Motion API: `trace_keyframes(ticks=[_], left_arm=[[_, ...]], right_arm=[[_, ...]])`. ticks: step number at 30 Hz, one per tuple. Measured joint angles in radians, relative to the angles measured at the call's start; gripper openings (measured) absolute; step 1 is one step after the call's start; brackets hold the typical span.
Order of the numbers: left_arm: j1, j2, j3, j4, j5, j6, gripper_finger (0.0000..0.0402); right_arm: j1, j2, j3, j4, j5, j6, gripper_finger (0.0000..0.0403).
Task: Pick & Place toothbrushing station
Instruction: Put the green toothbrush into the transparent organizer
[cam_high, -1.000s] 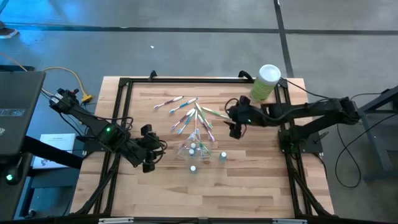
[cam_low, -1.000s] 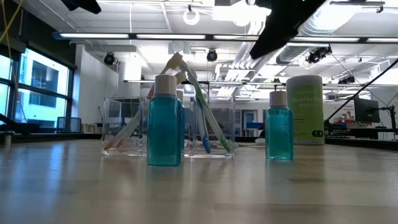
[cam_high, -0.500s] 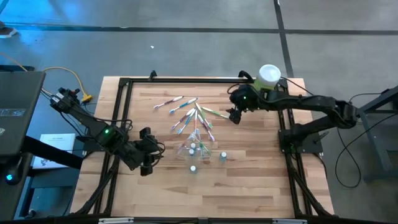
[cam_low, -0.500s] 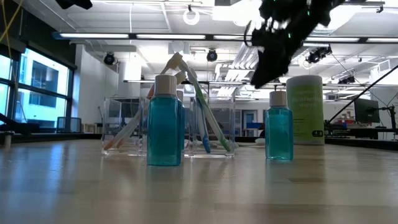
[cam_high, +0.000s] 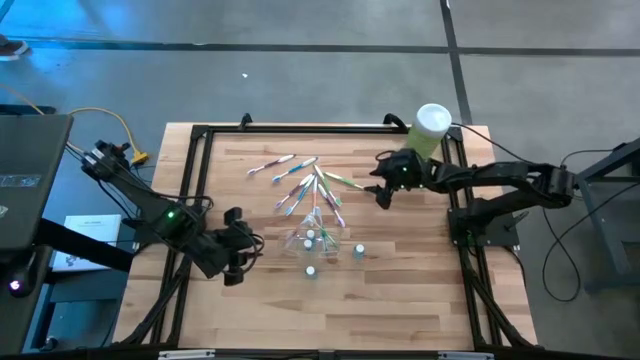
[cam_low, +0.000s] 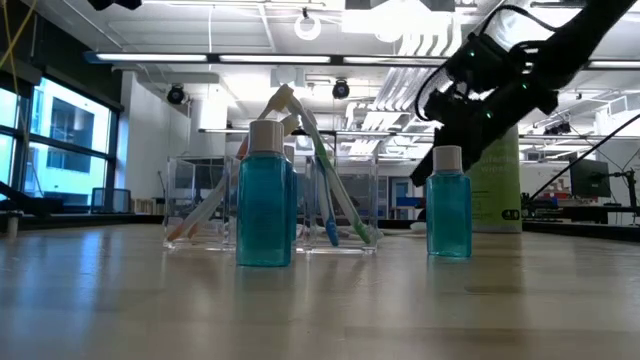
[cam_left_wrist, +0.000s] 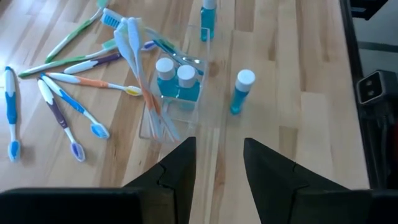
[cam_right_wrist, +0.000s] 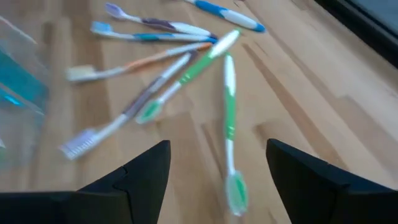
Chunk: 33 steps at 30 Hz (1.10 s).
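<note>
The clear holder (cam_high: 312, 240) stands mid-table with two white-capped blue bottles (cam_left_wrist: 176, 79) inside and several toothbrushes (cam_left_wrist: 134, 53) leaning out over its rim. More toothbrushes (cam_high: 298, 178) lie flat in a fan on the wood beyond it. Two more bottles (cam_high: 358, 250) (cam_high: 311, 270) stand loose beside the holder. My left gripper (cam_left_wrist: 217, 163) hovers open, left of and nearer than the holder. My right gripper (cam_right_wrist: 217, 169) hangs open, low over a green-and-white toothbrush (cam_right_wrist: 229, 122) at the fan's right end, with nothing between its fingers.
A tall green canister (cam_high: 428, 132) with a white lid stands at the far right corner, just behind my right arm. A black frame (cam_high: 300, 129) borders the table. Bare wood lies along the near edge (cam_high: 330, 315).
My right gripper has come down from high above the table and rolled a little. It now hangs low near the right end of the loose toothbrushes, in front of the green canister. Nothing on the table has moved.
</note>
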Motion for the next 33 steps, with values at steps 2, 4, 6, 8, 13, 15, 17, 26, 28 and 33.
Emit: trace_keyframes(ticks=[2, 4, 6, 8, 13, 15, 17, 26, 28, 33], left_arm=[[0.006, 0.014, 0.0, 0.0, 0.0, 0.0, 0.0129], [0.015, 0.034, 0.0, 0.0, 0.0, 0.001, 0.0129], [0.024, 0.057, 0.0, 0.0, 0.0, 0.005, 0.0129], [0.032, 0.078, 0.0, 0.0, 0.0, 0.012, 0.0129], [0.049, 0.108, -0.001, 0.0, 0.006, 0.022, 0.0129], [0.054, 0.108, -0.001, 0.002, 0.013, 0.036, 0.0129], [0.059, 0.108, -0.001, 0.004, 0.014, 0.038, 0.0129], [0.064, 0.106, -0.001, 0.003, 0.018, 0.037, 0.0129], [0.064, 0.106, -0.001, 0.003, 0.02, 0.036, 0.0129], [0.064, 0.106, -0.001, 0.003, 0.02, 0.034, 0.0129]], right_arm=[[-0.002, 0.0, -0.021, 0.015, 0.038, -0.003, 0.0256], [-0.002, 0.006, -0.044, 0.048, 0.048, -0.011, 0.0256], [0.0, 0.019, -0.063, 0.079, 0.042, -0.02, 0.0256], [0.0, 0.036, -0.082, 0.107, 0.04, -0.019, 0.0256], [0.0, 0.099, -0.123, 0.207, 0.016, -0.019, 0.0256], [0.0, 0.122, -0.136, 0.254, 0.013, -0.02, 0.0256], [0.0, 0.145, -0.146, 0.295, 0.015, -0.021, 0.0256], [0.0, 0.259, -0.15, 0.381, -0.005, -0.02, 0.0256], [0.0, 0.294, -0.15, 0.408, -0.012, -0.021, 0.0256], [-0.001, 0.381, -0.148, 0.502, -0.028, -0.033, 0.0256]])
